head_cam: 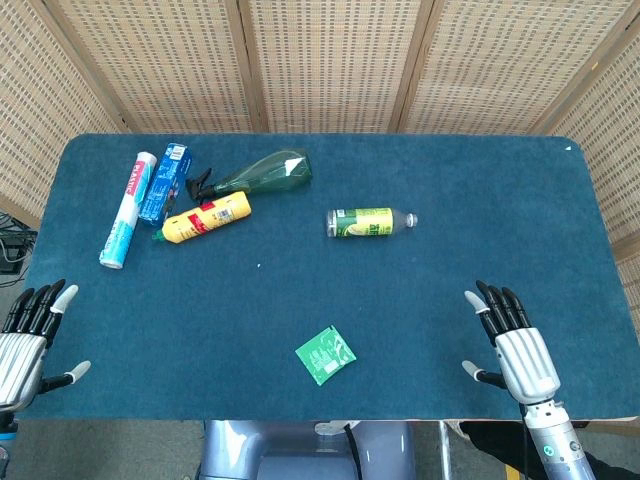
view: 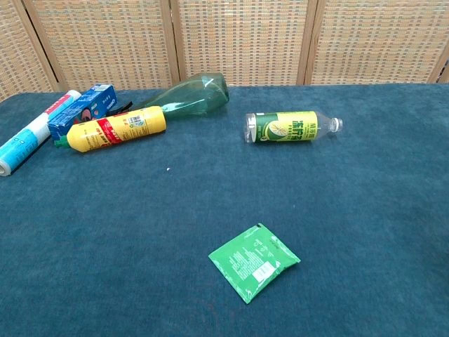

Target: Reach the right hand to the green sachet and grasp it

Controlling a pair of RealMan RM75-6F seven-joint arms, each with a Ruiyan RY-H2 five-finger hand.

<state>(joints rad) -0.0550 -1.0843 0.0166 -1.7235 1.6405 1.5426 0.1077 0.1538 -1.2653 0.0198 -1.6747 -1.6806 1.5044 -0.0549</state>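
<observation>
The green sachet (head_cam: 325, 354) lies flat on the blue table (head_cam: 420, 290) near its front edge, a little left of centre; the chest view shows the green sachet (view: 254, 261) close up with nothing touching it. My right hand (head_cam: 513, 345) hovers over the front right of the table, palm down with fingers spread, well to the right of the sachet and holding nothing. At the front left corner, my left hand (head_cam: 28, 338) is also spread and empty. Neither hand appears in the chest view.
A clear bottle with a green label (head_cam: 369, 222) lies on its side at mid-table. At the back left lie a green spray bottle (head_cam: 262, 174), a yellow bottle (head_cam: 207, 218), a blue box (head_cam: 165, 183) and a white tube (head_cam: 129, 209). Wicker screens stand behind.
</observation>
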